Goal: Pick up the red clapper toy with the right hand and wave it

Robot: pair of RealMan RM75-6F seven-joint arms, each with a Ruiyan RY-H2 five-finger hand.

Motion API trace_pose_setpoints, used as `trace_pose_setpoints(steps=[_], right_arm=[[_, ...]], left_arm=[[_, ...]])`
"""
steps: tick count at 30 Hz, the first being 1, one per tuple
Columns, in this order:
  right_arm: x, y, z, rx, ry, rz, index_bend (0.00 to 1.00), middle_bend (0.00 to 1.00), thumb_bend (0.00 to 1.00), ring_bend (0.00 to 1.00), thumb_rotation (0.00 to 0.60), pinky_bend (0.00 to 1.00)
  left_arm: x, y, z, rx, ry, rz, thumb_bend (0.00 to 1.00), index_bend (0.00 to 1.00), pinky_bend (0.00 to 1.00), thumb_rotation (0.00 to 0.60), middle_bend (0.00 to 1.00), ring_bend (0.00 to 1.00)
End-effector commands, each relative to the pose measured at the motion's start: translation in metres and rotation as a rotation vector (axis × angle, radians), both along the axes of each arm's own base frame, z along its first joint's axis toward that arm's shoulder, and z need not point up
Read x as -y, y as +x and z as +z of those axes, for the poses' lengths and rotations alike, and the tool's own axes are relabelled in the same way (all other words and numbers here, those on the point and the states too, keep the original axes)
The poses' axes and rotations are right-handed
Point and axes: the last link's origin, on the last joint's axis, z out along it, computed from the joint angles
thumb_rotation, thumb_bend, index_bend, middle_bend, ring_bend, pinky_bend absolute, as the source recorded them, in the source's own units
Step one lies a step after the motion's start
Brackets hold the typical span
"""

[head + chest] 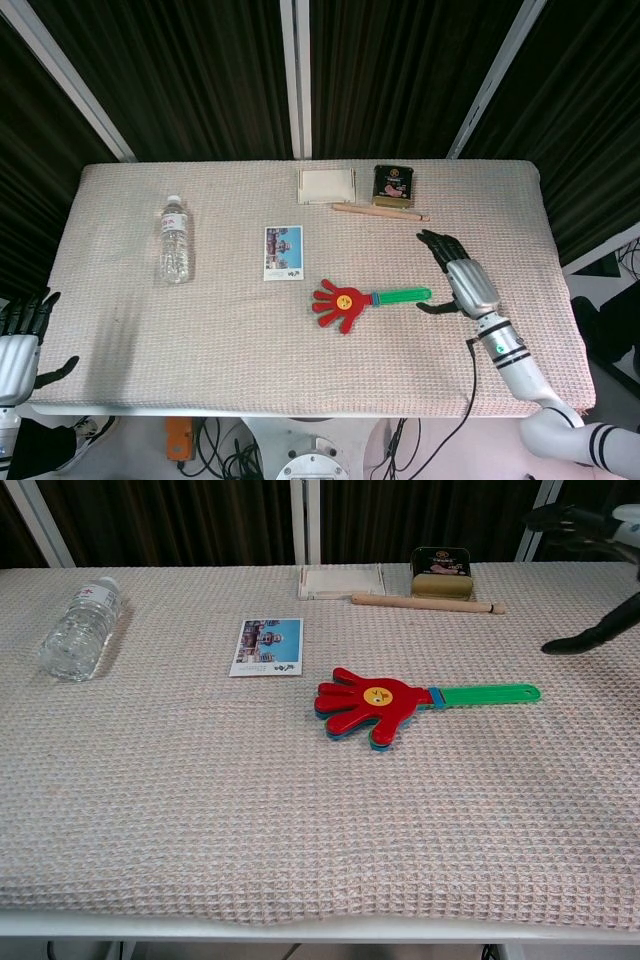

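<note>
The red clapper toy (pixel 347 299) (pixel 375 702), a red hand shape with a yellow face and a green handle, lies flat on the woven table cover right of centre. Its handle points toward my right hand (pixel 461 281), which hovers just beyond the handle's end with fingers spread and nothing in it. In the chest view only part of that hand shows at the right edge. My left hand (pixel 22 335) hangs off the table's front left corner, fingers apart, empty.
A water bottle (pixel 174 241) (pixel 78 628) lies at the left. A photo card (pixel 284 253) (pixel 267 646) sits near the middle. At the back are a white tray (pixel 327 186), a dark tin (pixel 394 185) and a wooden stick (pixel 381 211).
</note>
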Motion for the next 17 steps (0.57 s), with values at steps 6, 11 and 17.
trace_pose_setpoints(steps=[6, 11, 17], right_arm=[[-0.112, -0.074, 0.065, -0.381, -0.329, -0.212, 0.0, 0.0, 0.02, 0.0, 0.6, 0.0], [-0.131, -0.085, 0.069, -0.391, -0.372, -0.268, 0.0, 0.0, 0.03, 0.0, 0.6, 0.0], [-0.141, -0.093, 0.07, -0.413, -0.377, -0.329, 0.0, 0.0, 0.03, 0.0, 0.6, 0.0]], left_arm=[[0.0, 0.002, 0.003, -0.008, 0.007, -0.007, 0.16, 0.04, 0.0, 0.6, 0.0, 0.0], [-0.001, 0.002, 0.005, -0.016, 0.011, -0.004, 0.16, 0.04, 0.0, 0.6, 0.0, 0.0], [0.0, -0.002, 0.004, -0.018, 0.014, 0.008, 0.16, 0.04, 0.0, 0.6, 0.0, 0.0]])
